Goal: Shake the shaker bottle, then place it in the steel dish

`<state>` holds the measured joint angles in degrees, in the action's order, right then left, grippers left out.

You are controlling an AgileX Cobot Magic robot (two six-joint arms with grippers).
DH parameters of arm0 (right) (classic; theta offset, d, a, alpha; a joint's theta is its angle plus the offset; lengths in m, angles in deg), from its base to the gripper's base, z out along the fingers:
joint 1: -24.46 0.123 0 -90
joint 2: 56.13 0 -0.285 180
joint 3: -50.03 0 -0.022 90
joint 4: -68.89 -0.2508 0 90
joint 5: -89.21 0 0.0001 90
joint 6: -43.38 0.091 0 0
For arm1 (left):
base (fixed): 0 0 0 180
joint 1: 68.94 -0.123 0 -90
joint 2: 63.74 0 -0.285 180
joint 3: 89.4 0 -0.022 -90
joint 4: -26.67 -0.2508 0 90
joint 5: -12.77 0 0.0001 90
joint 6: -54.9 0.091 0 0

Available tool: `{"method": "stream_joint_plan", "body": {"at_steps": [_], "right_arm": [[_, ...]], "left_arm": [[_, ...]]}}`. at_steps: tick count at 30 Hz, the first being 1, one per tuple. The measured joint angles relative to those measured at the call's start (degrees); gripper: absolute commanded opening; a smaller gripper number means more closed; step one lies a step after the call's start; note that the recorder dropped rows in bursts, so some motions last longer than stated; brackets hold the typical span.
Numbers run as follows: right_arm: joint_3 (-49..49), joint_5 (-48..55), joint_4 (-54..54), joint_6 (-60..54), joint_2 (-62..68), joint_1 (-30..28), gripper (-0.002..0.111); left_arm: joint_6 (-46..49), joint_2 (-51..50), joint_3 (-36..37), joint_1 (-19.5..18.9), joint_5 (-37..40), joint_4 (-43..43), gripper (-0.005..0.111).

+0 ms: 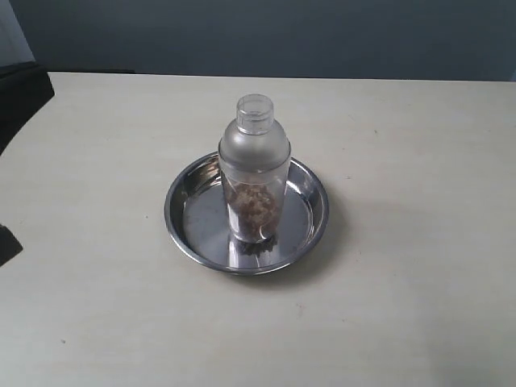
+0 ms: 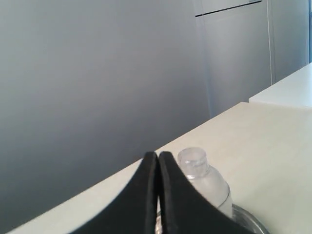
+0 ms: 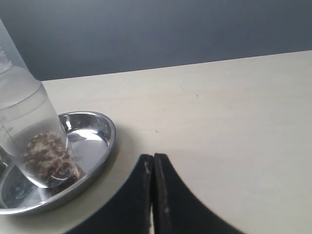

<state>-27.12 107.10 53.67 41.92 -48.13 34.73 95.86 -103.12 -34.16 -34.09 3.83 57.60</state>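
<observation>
The frosted shaker bottle (image 1: 254,165) stands upright inside the steel dish (image 1: 189,219) at the middle of the table, brownish granules in its lower part. Only my left gripper shows in the exterior view. In the left wrist view my left gripper (image 2: 158,157) is shut on nothing, with the shaker bottle (image 2: 204,180) behind its fingers and the steel dish's rim (image 2: 248,217) just visible. In the right wrist view my right gripper (image 3: 153,158) is shut on nothing, off to the side of the steel dish (image 3: 105,127) and the shaker bottle (image 3: 29,126), apart from both.
The beige table (image 1: 419,161) runs to a dark wall at the back. A dark shape (image 1: 20,93), my left gripper, sits at the far left edge of the exterior view, another (image 1: 6,244) lower on that edge.
</observation>
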Motion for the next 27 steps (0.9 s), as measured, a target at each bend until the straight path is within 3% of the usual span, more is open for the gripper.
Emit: {"method": "stream_joint_plan", "body": {"at_steps": [3, 6, 16, 19, 27], "right_arm": [[0.0, 0.0, 0.0, 0.0, 0.0, 0.0, -0.001], [0.0, 0.0, 0.0, 0.0, 0.0, 0.0, -0.001], [0.0, 0.0, 0.0, 0.0, 0.0, 0.0, -0.001], [0.0, 0.0, 0.0, 0.0, 0.0, 0.0, -0.001], [0.0, 0.0, 0.0, 0.0, 0.0, 0.0, -0.001]], "left_arm": [[-3.92, 1.28, 3.72, -4.4, 0.0, 1.81, 0.0], [-8.81, 2.97, 7.29, -12.51, 2.61, 2.59, 0.0], [-10.91, 28.7, 13.49, -36.96, 26.53, 3.13, 0.0], [-11.02, 30.99, 14.68, -42.45, 32.14, 3.57, 0.0], [-11.12, 31.27, 16.29, -44.54, 35.75, 4.17, 0.0]]}}
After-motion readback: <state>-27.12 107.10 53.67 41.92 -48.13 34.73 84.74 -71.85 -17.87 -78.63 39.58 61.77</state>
